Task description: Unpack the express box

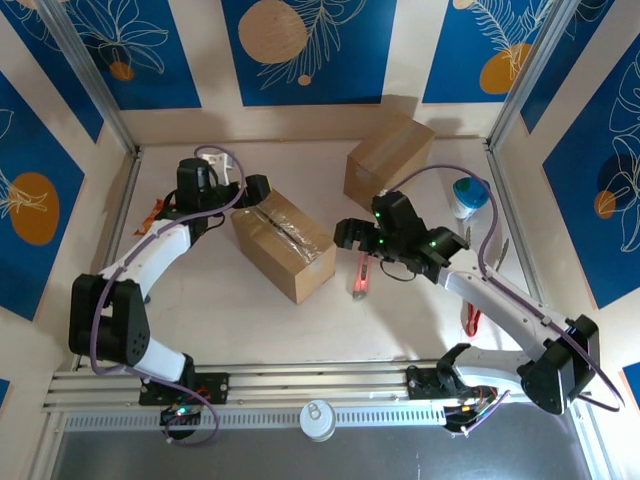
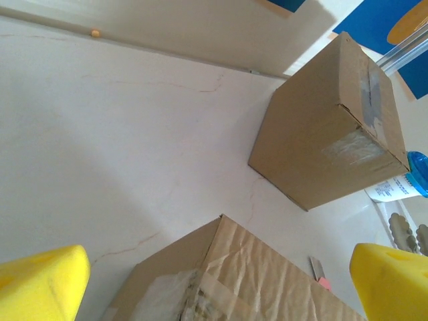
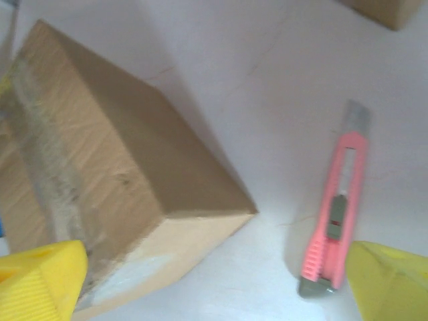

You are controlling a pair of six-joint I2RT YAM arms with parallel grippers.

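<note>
The express box [image 1: 283, 243] is a long brown corrugated-card carton lying at the middle of the worktop [image 1: 235, 325], turned at an angle between the 2 arms. Its faces are matte and flat, its corners crisp. A strip of glossy, wrinkled clear tape runs the length of the top seam, and the flaps under it are closed. In the right wrist view the tape looks frayed and whitish where it folds down over the end face.

A second carton [image 1: 388, 157], squarer and also taped, stands well apart near the far wall. The worktop is smooth and cream, with faint hairline veins.

A utility knife [image 3: 334, 214] lies flat just beside the box's near right corner, not touching it. It has a slim pink plastic body, a grey slider and a grey metal tip. A round container with a blue lid [image 1: 470, 197] sits by the right wall.

The left gripper [image 1: 255, 188] hangs at the box's far left end, and the right gripper [image 1: 350, 235] hangs over the knife. Both sets of jaws are released, their blocky yellow foam pads [image 3: 40, 277] spread wide and holding nothing.
</note>
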